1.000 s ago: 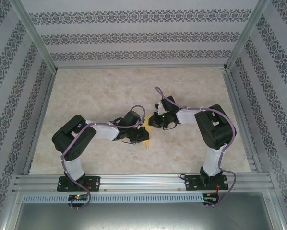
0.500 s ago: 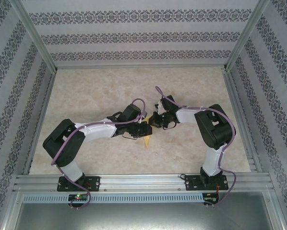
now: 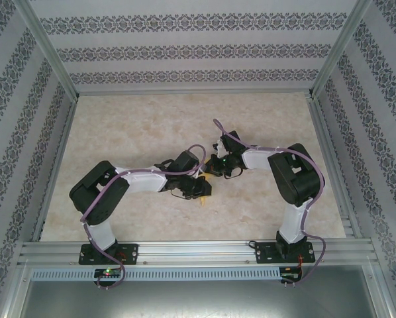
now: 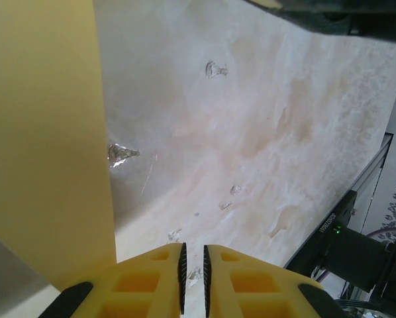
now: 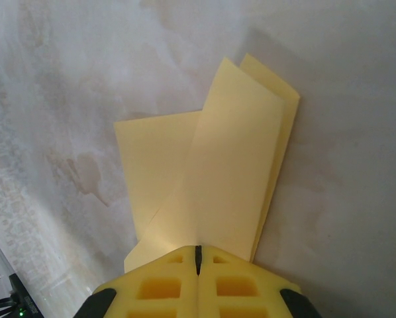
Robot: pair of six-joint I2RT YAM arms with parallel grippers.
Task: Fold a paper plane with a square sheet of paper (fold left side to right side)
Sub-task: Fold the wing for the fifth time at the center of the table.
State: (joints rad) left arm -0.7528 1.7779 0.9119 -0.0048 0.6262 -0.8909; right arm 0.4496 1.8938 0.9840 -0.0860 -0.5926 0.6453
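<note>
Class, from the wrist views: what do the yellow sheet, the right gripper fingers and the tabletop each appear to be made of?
The yellow sheet looks like thin matt paper: sharp creases, overlapping layers. The right gripper fingers are probably moulded matt yellow plastic, with square recesses. The tabletop is beige, marbled and fairly smooth: stone or printed laminate, the look leaves it open.

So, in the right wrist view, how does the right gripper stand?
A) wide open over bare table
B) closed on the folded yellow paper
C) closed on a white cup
B: the right gripper has its jaws pressed together with no gap, and the folded yellow paper fans out from its tip.
</note>
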